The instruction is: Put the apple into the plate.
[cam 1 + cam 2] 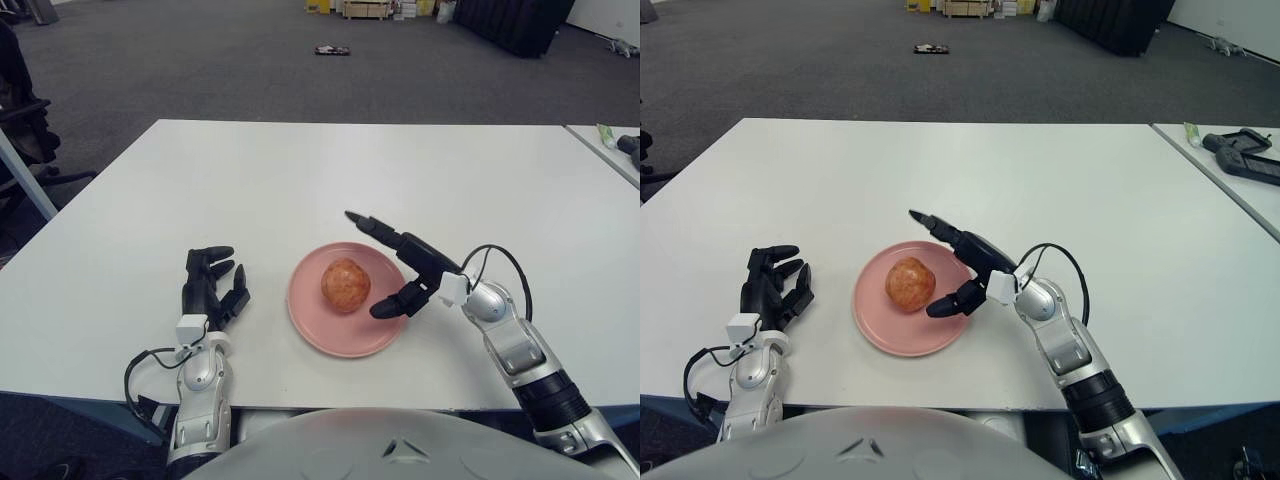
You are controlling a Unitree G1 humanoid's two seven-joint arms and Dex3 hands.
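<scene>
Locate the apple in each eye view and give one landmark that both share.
Left eye view: the apple sits just below and right of picture centre, on the pink plate.
Right eye view: the apple shows left of centre, on the same plate.
Shared landmark: the open right hand just right of the apple, not touching it.

The apple (345,284) is mottled red and yellow, on a plain pink plate (312,318). The table (300,180) is white, the floor (200,60) dark grey.
</scene>
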